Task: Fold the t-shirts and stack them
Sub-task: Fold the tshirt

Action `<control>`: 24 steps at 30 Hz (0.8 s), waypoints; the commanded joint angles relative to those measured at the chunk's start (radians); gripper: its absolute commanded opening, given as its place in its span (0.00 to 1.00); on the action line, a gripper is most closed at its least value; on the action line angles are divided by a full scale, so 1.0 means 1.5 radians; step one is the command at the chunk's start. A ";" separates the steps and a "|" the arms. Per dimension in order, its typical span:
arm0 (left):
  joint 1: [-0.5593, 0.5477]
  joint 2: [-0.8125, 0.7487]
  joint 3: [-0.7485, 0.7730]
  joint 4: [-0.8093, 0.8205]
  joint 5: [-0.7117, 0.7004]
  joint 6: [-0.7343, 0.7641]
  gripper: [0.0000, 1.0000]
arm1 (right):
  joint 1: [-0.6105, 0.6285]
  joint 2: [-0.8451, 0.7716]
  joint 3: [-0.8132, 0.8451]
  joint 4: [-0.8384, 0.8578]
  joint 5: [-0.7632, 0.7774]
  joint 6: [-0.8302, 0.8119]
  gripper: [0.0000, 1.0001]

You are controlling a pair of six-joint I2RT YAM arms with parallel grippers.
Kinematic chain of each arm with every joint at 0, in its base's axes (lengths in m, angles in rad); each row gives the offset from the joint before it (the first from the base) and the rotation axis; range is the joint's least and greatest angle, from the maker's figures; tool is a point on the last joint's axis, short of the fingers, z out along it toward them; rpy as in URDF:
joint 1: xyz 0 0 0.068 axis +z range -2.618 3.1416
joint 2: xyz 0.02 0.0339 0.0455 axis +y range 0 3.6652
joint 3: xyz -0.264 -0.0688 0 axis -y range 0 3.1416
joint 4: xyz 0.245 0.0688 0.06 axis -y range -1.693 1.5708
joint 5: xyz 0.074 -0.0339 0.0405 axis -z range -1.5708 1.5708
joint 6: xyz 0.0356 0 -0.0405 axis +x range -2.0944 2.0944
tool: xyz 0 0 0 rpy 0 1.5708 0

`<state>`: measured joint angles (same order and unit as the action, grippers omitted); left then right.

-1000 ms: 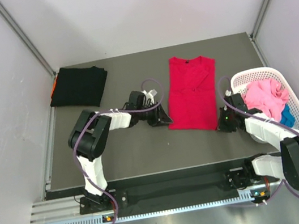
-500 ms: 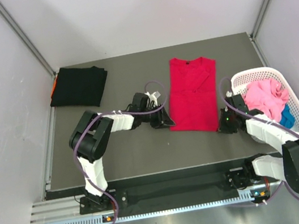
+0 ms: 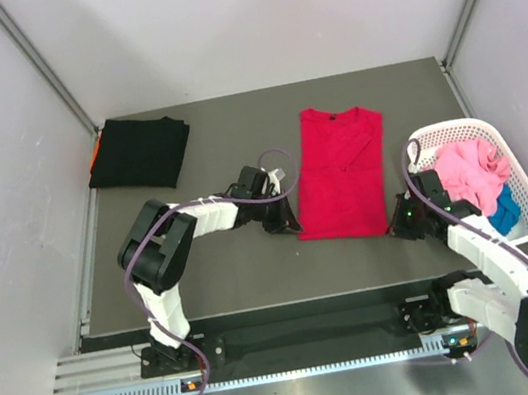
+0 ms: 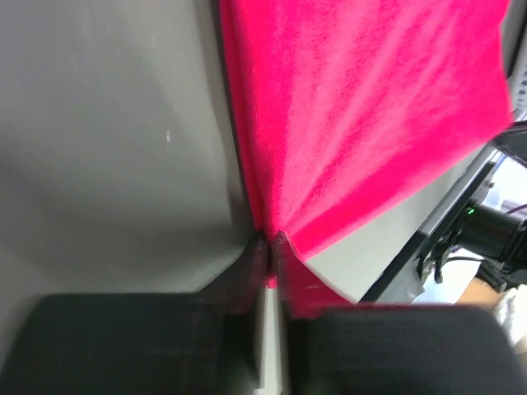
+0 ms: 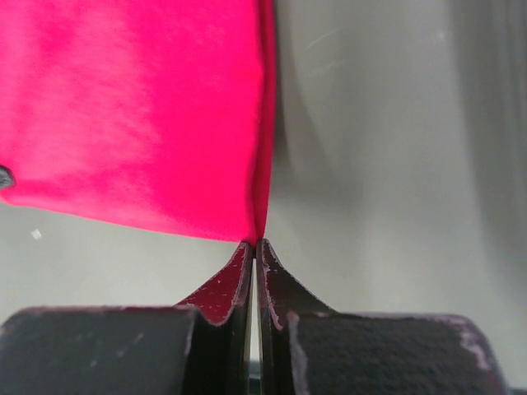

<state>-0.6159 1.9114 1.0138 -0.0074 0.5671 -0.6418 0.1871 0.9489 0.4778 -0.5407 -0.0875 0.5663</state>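
**Both grippers pinched on the near corners of the red t-shirt**

Left gripper (image 4: 269,240): fingers pressed together on the near left corner of the red t-shirt (image 3: 341,174). The cloth fans out ahead of the tips and to their right, gathered into creases at the pinch.

Right gripper (image 5: 255,243): fingers closed, with a sliver of red cloth caught between them at the near right corner. The shirt's side edge runs straight ahead from the tips, and the cloth spreads to their left.

The shirt lies flat on the grey table (image 3: 246,271), collar at the end away from both pairs of fingers.

Surroundings:
- A white basket (image 3: 436,131) stands just beside the right gripper on its outer side. It holds a pink t-shirt (image 3: 473,173) and a blue t-shirt (image 3: 505,213).
- A folded black t-shirt (image 3: 140,152) lies well apart from the left fingers, at the far left corner. An edge of orange cloth (image 3: 95,155) shows under it.
- A purple cable (image 3: 272,155) arcs over just behind the left gripper, close to the shirt's left edge.
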 commanded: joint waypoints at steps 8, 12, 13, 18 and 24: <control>-0.014 -0.135 -0.021 -0.146 -0.072 0.034 0.52 | 0.042 -0.147 -0.037 -0.109 -0.016 0.069 0.00; -0.027 -0.175 -0.088 -0.059 -0.048 -0.021 0.50 | 0.046 -0.165 -0.062 -0.106 -0.016 0.079 0.00; -0.032 -0.177 -0.104 -0.034 -0.040 -0.037 0.50 | 0.047 -0.171 -0.068 -0.104 -0.016 0.080 0.00; -0.043 -0.154 -0.160 0.043 -0.053 -0.095 0.48 | 0.047 -0.174 -0.070 -0.100 -0.017 0.079 0.00; -0.052 -0.134 -0.176 0.090 -0.061 -0.123 0.47 | 0.048 -0.184 -0.075 -0.104 -0.020 0.074 0.00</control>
<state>-0.6838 1.6939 0.7700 0.0360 0.5003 -0.7948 0.2485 0.6956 0.3672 -0.6834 -0.1074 0.6746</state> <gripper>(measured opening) 0.472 0.007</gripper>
